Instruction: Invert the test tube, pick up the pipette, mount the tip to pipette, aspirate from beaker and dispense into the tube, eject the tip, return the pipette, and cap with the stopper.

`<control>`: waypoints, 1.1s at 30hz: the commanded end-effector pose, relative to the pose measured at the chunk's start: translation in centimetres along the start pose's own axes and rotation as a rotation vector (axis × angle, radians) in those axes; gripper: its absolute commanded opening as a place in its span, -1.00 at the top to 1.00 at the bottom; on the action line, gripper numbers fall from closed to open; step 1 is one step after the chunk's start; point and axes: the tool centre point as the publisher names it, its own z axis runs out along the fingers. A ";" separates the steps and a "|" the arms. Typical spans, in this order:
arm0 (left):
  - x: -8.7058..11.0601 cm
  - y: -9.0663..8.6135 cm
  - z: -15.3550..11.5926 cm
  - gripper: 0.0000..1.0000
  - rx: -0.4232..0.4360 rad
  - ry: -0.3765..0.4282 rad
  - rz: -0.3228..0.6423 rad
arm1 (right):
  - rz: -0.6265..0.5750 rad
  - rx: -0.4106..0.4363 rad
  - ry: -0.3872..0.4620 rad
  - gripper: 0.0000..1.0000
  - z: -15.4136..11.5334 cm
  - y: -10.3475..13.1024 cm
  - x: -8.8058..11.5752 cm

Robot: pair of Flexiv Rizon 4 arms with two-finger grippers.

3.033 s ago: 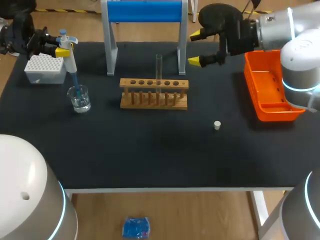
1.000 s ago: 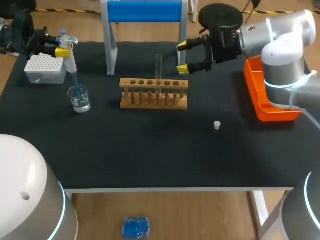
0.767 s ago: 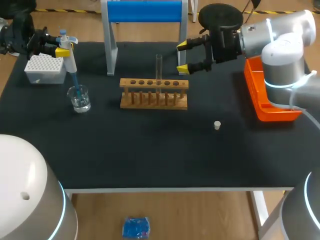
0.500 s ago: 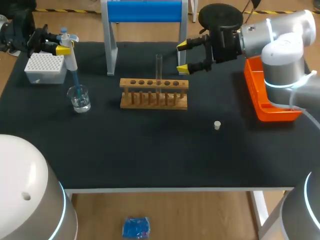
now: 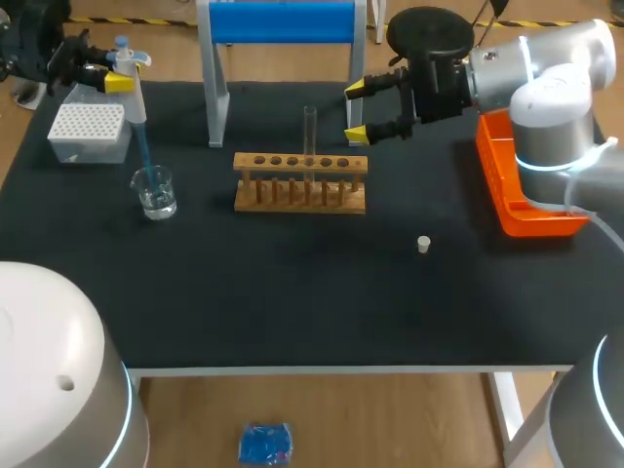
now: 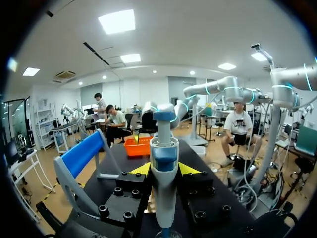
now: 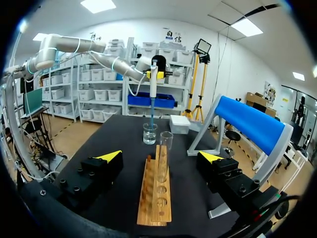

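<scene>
My left gripper [image 5: 109, 78] is shut on the white and blue pipette [image 5: 132, 93] and holds it upright at the far left. Its blue tip [image 5: 144, 148] hangs over the glass beaker [image 5: 156, 192], ending about at the rim. In the left wrist view the pipette [image 6: 163, 183] stands between the yellow fingers [image 6: 141, 169]. The clear test tube [image 5: 310, 132] stands upright in the wooden rack [image 5: 300, 182]. My right gripper [image 5: 358, 109] is open, level with the tube and just right of it. From the right wrist the tube [image 7: 166, 144] is ahead of the gripper [image 7: 161, 156]. The white stopper [image 5: 423, 244] lies on the mat.
A white tip box [image 5: 90, 132] sits behind the beaker at the far left. The blue-topped stand [image 5: 283, 24] rises behind the rack. An orange tray [image 5: 526, 180] lies at the right edge, under my right arm.
My left arm has lifted the pipette, drawing its blue tip up out of the beaker. My right gripper earlier moved left toward the tube and has held still for the last second.
</scene>
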 end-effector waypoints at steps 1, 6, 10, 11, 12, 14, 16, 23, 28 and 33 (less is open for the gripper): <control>0.5 -1.8 0.1 1.00 -0.016 -0.014 0.005 | -0.001 -0.001 -0.002 -1.00 0.0 0.0 0.0; 0.7 -3.7 0.1 1.00 -0.011 -0.022 0.002 | -0.001 -0.001 -0.002 -1.00 0.0 0.0 0.0; 0.8 -5.1 0.4 1.00 -0.017 -0.025 -0.010 | -0.001 -0.001 -0.002 -1.00 0.0 0.0 0.0; 0.8 -5.3 0.4 1.00 -0.010 -0.029 -0.025 | -0.001 -0.001 -0.002 -1.00 0.0 0.0 0.0; 0.8 -5.5 0.3 1.00 -0.006 -0.031 -0.029 | -0.001 -0.001 -0.002 -1.00 0.0 0.0 0.0; 0.8 -6.0 0.4 1.00 -0.018 -0.034 -0.047 | -0.001 -0.001 -0.002 -1.00 0.0 0.0 0.0; 0.9 -6.5 0.3 1.00 0.003 -0.042 -0.052 | -0.001 -0.001 -0.002 -1.00 0.0 0.0 0.0; 1.2 -8.9 0.1 1.00 0.008 -0.062 -0.047 | -0.001 -0.001 -0.002 -1.00 0.0 0.0 0.0; 1.1 -10.7 0.0 1.00 0.020 -0.093 -0.068 | -0.001 -0.001 -0.002 -1.00 0.0 0.0 0.0; 1.2 -12.4 0.2 1.00 0.013 -0.111 -0.063 | -0.001 -0.001 -0.002 -1.00 0.0 0.0 0.0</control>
